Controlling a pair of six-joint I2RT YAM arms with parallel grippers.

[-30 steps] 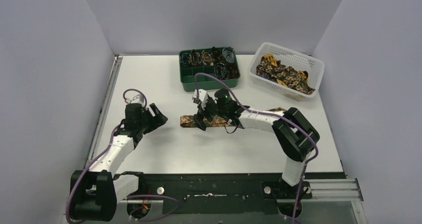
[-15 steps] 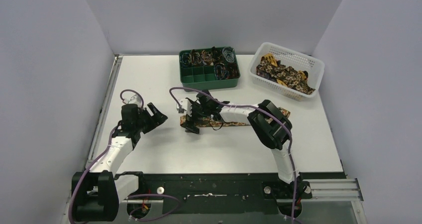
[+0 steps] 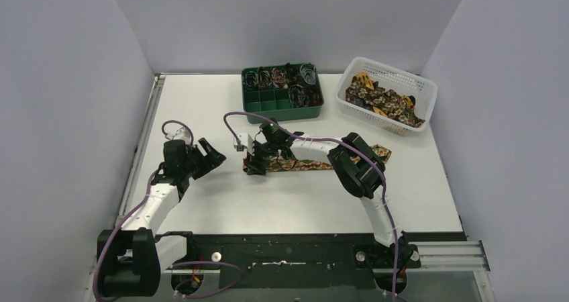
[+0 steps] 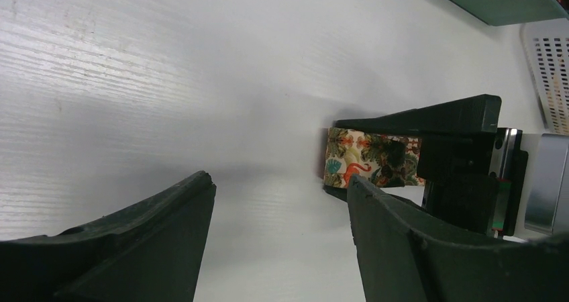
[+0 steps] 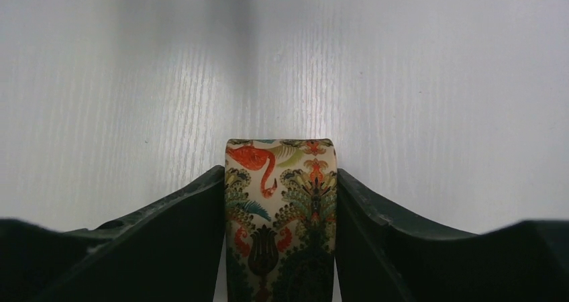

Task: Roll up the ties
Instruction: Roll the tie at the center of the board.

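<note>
**Right arm takes the tie's end to start a roll**

Top view: the tie [image 3: 308,165] lies flat in front of the green tray [image 3: 282,116]. The right gripper [image 3: 253,162] sits on the end below the tray's left corner, and the left gripper [image 3: 209,156] is further left of the tray, apart from the fabric. Left wrist: its fingers [image 4: 134,248] stand wide with nothing between them, facing that end. Right wrist: both fingers [image 5: 168,221] press against the strip's two edges, gripping it across its width. The roll looks barely begun. Next, that end needs turning over onto itself without the fabric slipping free.
</note>
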